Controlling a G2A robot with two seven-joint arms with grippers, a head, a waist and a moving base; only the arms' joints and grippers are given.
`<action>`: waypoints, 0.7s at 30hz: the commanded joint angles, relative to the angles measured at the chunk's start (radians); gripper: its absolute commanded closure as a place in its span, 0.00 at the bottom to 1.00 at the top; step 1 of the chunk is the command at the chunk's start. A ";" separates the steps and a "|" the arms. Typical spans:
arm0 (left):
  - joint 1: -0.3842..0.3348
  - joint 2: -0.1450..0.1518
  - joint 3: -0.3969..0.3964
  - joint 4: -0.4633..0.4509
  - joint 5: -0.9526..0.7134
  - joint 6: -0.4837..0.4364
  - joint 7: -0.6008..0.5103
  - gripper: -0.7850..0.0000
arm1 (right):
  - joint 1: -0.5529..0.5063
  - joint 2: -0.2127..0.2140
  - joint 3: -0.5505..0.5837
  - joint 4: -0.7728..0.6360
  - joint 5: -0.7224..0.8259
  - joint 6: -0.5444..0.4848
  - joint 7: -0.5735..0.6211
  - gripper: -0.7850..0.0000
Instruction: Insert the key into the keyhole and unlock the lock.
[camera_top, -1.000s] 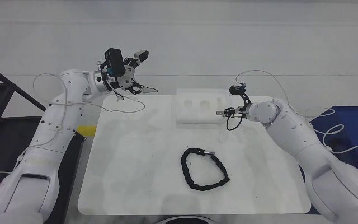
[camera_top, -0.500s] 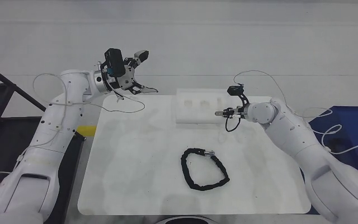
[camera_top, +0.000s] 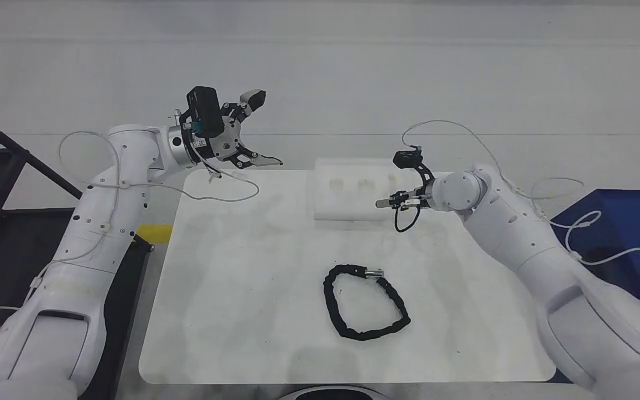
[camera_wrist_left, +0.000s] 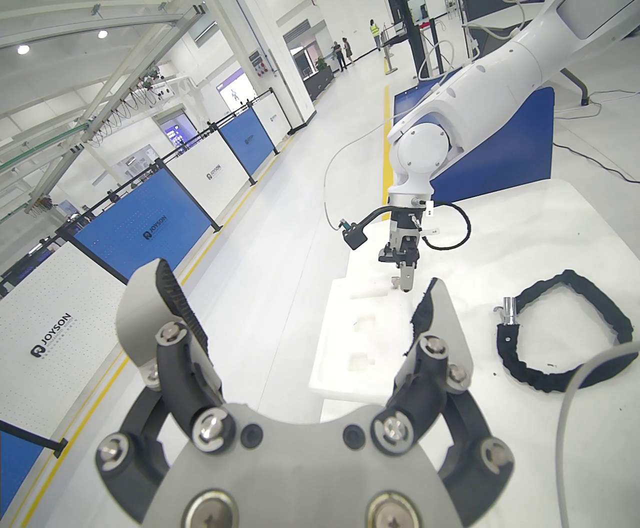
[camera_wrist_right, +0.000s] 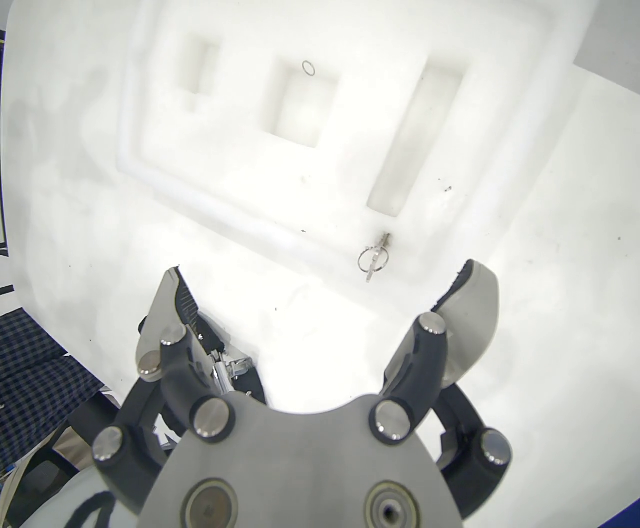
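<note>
Key (camera_wrist_right: 374, 259): loose on foam tray (camera_wrist_right: 215, 205), not grasped.
Lock (camera_top: 366, 302): on surface (camera_top: 250, 300), well apart.
Right tool (camera_wrist_right: 322, 277): spread, empty, near key.
Left tool (camera_wrist_left: 295, 282): spread, empty.
Remaining: grasp, insert, turn.

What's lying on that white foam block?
A small key with a ring lies near the foam block's edge, beside the long recess. A tiny ring sits by the square recess. Both recesses look empty.

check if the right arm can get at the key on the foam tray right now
Probably yes: the right gripper is open and hovers near the key, which lies uncovered on the foam tray beside a slot. It is small, so the pinch may be fiddly.
</note>
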 joint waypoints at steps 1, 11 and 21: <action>0.000 0.000 0.000 0.000 0.000 0.000 0.000 0.00 | 0.003 -0.009 -0.001 0.016 0.001 0.002 0.002 0.00; 0.000 0.000 0.000 0.000 0.000 0.000 0.000 0.00 | 0.014 -0.051 -0.004 0.100 -0.010 -0.012 -0.001 0.39; 0.000 0.000 0.000 0.000 0.000 0.000 0.000 0.00 | 0.028 -0.087 -0.013 0.157 -0.057 0.022 -0.013 0.51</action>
